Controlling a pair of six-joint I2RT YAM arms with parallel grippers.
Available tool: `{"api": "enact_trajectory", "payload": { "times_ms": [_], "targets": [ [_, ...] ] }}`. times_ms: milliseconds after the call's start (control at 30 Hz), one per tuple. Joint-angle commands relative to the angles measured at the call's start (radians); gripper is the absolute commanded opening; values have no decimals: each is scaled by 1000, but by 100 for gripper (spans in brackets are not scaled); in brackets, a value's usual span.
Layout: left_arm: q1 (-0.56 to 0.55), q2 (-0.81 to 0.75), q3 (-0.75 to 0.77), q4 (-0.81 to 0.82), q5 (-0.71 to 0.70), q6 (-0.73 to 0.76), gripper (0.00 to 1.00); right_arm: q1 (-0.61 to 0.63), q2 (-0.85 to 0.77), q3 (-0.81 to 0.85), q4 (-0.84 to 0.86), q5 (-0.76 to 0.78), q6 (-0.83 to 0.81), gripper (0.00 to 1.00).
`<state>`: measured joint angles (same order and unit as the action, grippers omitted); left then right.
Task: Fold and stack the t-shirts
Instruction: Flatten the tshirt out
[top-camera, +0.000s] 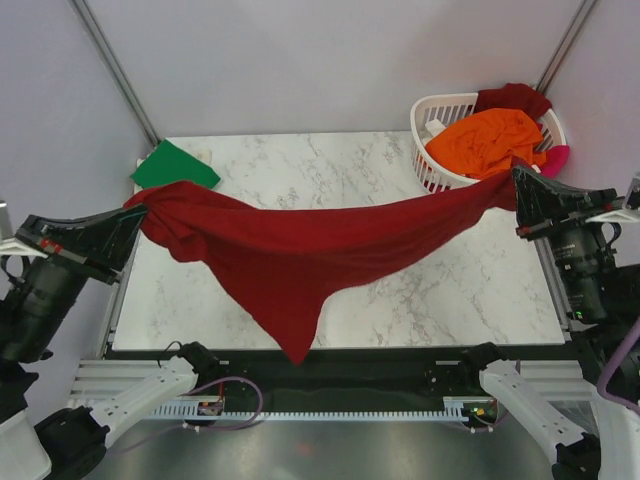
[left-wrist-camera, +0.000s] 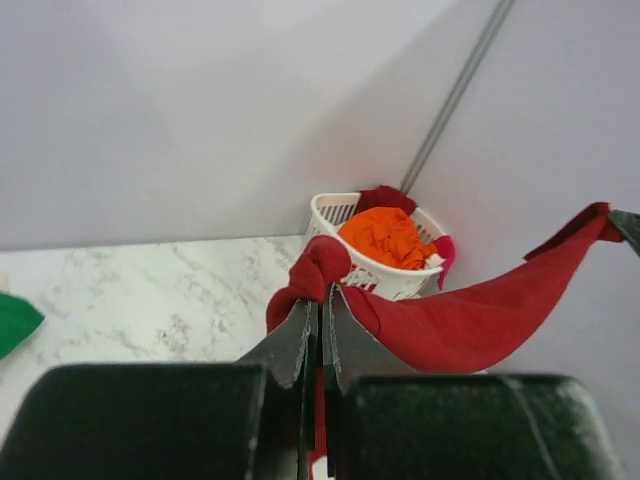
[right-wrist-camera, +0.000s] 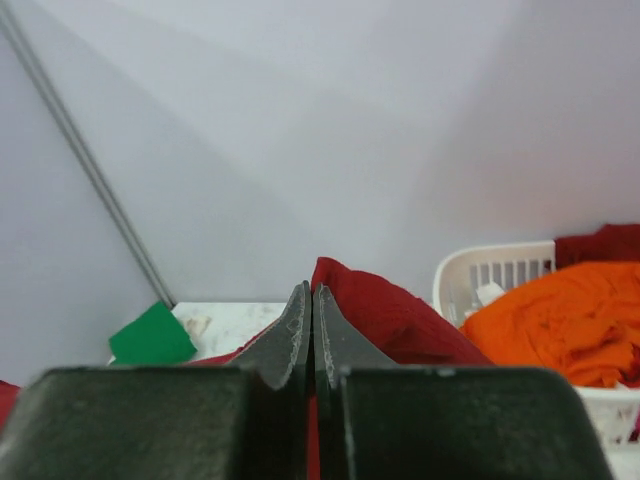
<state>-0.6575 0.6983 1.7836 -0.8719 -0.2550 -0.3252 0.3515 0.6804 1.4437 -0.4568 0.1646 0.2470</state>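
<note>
A large dark red t-shirt (top-camera: 300, 250) hangs stretched in the air across the table between my two grippers, its lowest corner drooping past the table's front edge. My left gripper (top-camera: 135, 210) is shut on its left end, which bunches at the fingertips in the left wrist view (left-wrist-camera: 322, 268). My right gripper (top-camera: 517, 185) is shut on its right end, seen in the right wrist view (right-wrist-camera: 390, 315). A folded bright green t-shirt (top-camera: 175, 167) lies at the table's far left corner. An orange t-shirt (top-camera: 485, 140), a dark red one (top-camera: 512, 98) and a pink one (top-camera: 556, 158) fill the basket.
A white slotted laundry basket (top-camera: 432, 115) stands at the table's far right corner, close behind my right gripper. The marble table (top-camera: 480, 290) has metal frame posts (top-camera: 115, 70) at its back corners and white walls around.
</note>
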Motion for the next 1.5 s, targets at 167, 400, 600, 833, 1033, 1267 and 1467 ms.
{"api": "enact_trajectory", "payload": {
  "times_ms": [167, 400, 600, 833, 1033, 1267, 1467],
  "targets": [
    [19, -10, 161, 139, 299, 156, 2, -3, -160, -39, 194, -140, -69, 4],
    [29, -11, 128, 172, 320, 140, 2, -3, -95, 14, 211, -90, -83, 6],
    [29, -46, -53, 174, 39, -20, 2, -3, 315, 127, 104, -51, -19, 6],
    [29, -229, -747, 136, -285, -487, 2, 47, 1187, 708, -157, -326, -38, 51],
    [29, -296, -1006, 125, -262, -664, 2, 99, 1458, 1069, -460, -22, -58, 98],
    [29, -214, -1018, 93, -288, -718, 2, 90, 827, 101, -204, 14, 96, 98],
    [27, -151, -1058, 96, -273, -765, 2, 107, 506, -393, -188, -131, 284, 98]
  ]
}}
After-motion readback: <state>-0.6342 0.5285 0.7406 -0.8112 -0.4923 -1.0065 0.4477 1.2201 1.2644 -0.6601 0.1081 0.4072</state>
